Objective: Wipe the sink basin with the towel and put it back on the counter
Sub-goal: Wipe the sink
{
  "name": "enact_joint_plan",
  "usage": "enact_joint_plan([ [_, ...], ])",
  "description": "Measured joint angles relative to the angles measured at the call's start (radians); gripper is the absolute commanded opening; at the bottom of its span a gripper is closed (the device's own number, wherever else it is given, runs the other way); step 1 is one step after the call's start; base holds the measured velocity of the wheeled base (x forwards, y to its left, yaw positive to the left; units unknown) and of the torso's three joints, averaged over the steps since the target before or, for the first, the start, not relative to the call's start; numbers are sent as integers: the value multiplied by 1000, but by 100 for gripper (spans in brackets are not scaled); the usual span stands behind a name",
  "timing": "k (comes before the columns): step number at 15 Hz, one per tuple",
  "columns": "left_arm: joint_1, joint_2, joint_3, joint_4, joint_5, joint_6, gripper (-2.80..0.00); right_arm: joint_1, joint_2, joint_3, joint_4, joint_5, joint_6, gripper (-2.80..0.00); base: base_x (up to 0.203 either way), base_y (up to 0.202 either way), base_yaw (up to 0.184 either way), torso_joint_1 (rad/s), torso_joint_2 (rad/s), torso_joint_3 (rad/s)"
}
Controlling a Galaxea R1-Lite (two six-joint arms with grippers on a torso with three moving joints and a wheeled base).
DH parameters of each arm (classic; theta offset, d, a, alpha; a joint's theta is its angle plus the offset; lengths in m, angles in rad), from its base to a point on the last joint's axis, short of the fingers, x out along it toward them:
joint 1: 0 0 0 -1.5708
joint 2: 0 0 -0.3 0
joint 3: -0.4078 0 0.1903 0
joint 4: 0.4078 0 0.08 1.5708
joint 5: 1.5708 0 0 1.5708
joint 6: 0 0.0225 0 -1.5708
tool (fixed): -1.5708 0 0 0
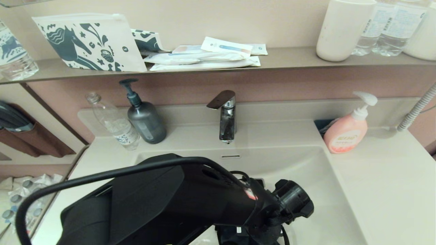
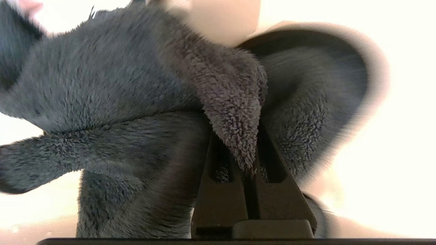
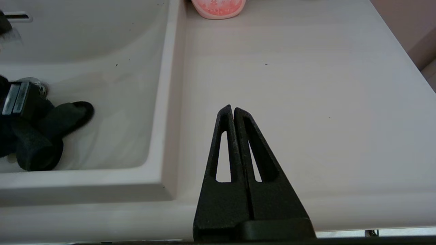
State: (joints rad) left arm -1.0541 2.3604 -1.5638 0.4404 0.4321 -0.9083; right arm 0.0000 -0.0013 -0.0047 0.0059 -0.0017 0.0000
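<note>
Left gripper [image 2: 250, 166] pinches the towel [image 2: 112, 102] low in the basin [image 3: 102, 44], at six o'clock from the tap [image 1: 227, 119], for scrubbing; right gripper [image 3: 233, 110] rests closed, empty, above the counter [image 3: 306, 85].

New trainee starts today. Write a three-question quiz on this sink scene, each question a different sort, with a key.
1. True or false: the left tool is shut on the towel.
2. Where is the towel? A) on the counter B) down in the sink basin C) on the wall shelf
3. Fill in: the right tool hovers shut over the ____.

Key: 1 true; 2 B; 3 counter
</note>
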Motion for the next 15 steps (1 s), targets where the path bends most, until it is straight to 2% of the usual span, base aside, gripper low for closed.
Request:
enact_joint_plan([
  [6, 35, -26, 182, -80, 1, 5, -280, 0, 0, 0, 0, 0, 0, -280, 0, 0, 0, 0, 0, 0],
  [9, 62, -68, 337, -165, -1, 28, -280, 0, 0, 0, 0, 0, 0, -280, 0, 0, 0, 0, 0, 0],
  [13, 147, -133, 541, -342, -12, 134, -280, 0, 0, 0, 0, 0, 0, -280, 0, 0, 0, 0, 0, 0],
  [15, 196, -169, 626, -416, -12, 225, -280, 0, 0, 0, 0, 0, 0, -280, 0, 0, 0, 0, 0, 0],
])
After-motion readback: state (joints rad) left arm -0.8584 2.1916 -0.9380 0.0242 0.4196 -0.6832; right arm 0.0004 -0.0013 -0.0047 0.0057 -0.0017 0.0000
